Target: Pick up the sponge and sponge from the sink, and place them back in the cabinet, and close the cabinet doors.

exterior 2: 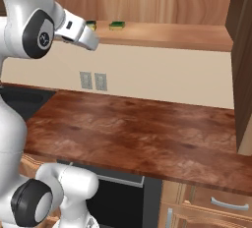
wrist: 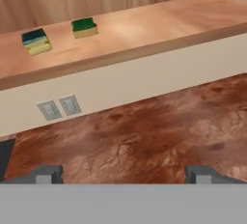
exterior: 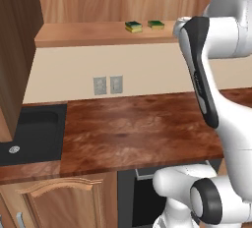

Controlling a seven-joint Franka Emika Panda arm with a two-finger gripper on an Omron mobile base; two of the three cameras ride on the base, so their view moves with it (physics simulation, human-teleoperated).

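Observation:
Two sponges, dark green over yellow, lie side by side on the floor of the open cabinet [wrist: 154, 25]: the left sponge [wrist: 35, 41] [exterior: 133, 26] and the right sponge [wrist: 84, 27] [exterior: 156, 24] [exterior 2: 117, 25]. My gripper [wrist: 125, 175] is open and empty, with its fingertips [wrist: 48, 174] wide apart. It hangs in front of the cabinet, back from the sponges and over the counter. One cabinet door [exterior: 15, 50] stands open at the left, the other [exterior 2: 243, 50] at the right. The black sink [exterior: 29, 133] sits in the counter at the far left, with a silver drain showing.
The dark wood counter [exterior: 138, 128] runs below the cabinet. Two wall outlets [exterior: 108, 85] sit on the cream backsplash. Below the counter are light arched-panel doors [exterior: 59, 197] and a dark appliance front [exterior 2: 123, 197]. My white arm rises at the right of the left base view.

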